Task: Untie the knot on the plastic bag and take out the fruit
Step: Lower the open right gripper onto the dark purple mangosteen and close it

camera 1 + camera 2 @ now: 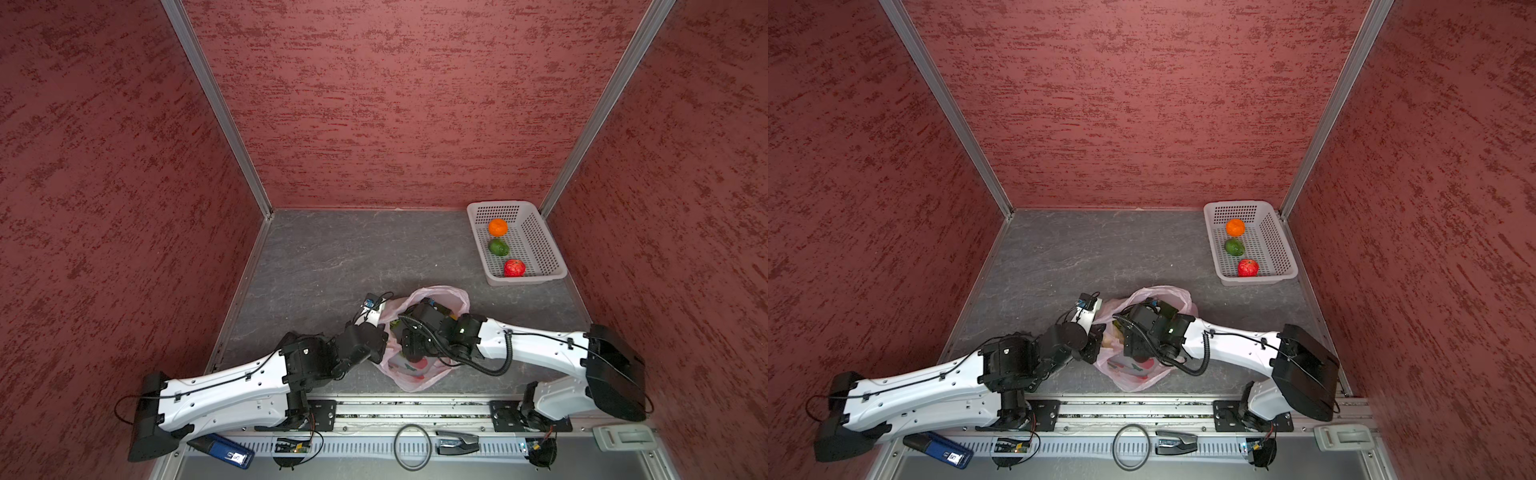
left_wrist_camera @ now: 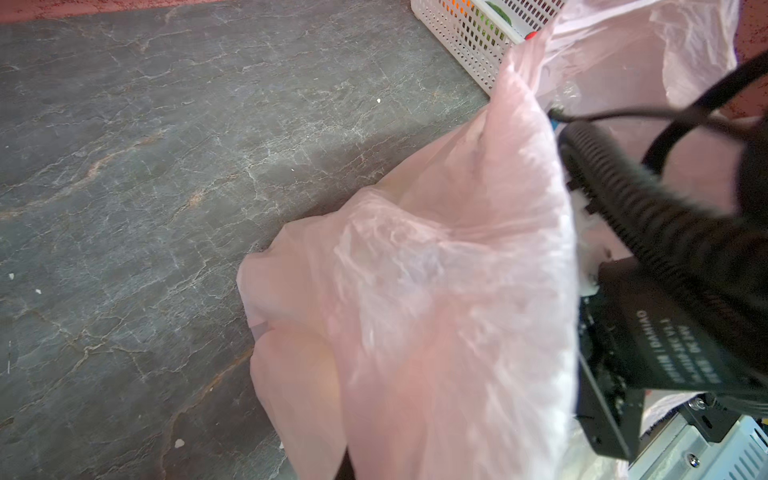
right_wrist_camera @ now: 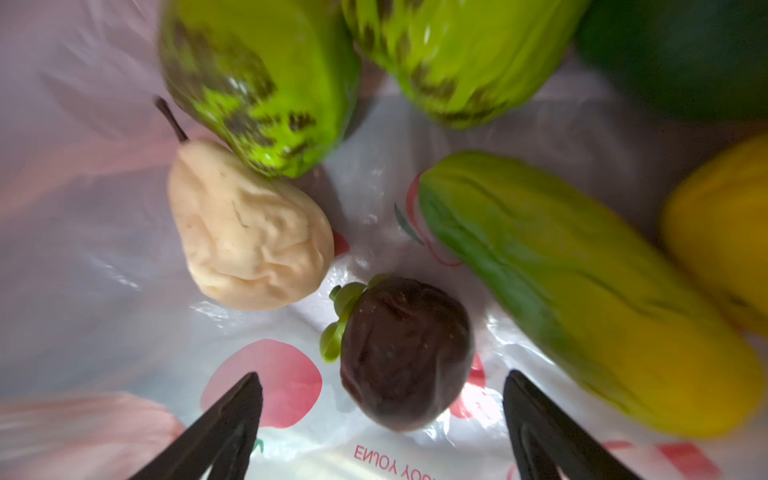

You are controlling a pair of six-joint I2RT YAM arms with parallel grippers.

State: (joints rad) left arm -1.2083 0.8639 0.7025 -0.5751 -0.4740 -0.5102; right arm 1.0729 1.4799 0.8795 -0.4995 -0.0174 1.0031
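Across the booth floor runs a grey, stone-patterned desk (image 1: pixel 332 257), closed in on three sides by red textured walls (image 1: pixel 395 104). At its far right corner stands a white perforated basket (image 1: pixel 528 277) holding a mandarin (image 1: pixel 498 227), a green fruit (image 1: pixel 498 247) and a strawberry (image 1: pixel 514 268) in a row. Near the front edge, between the two arms, lies the pink bag (image 1: pixel 415 376), its mouth wide open. The left gripper (image 1: pixel 383 337) is clenched on the bag's left rim, and in its wrist view the film is drawn taut toward it. The right gripper (image 3: pixel 382 374) reaches down inside the bag, jaws spread wide and grasping nothing, with a dark brown fruit (image 3: pixel 405 353) lying between their tips. Around it on the printed film rest a beige pear (image 3: pixel 249 232), a bright green piece (image 3: pixel 257 83) touching the pear, a second green piece (image 3: pixel 457 54), a long green-yellow piece (image 3: pixel 561 291) and a yellow piece (image 3: pixel 723 232) at the view's edge.
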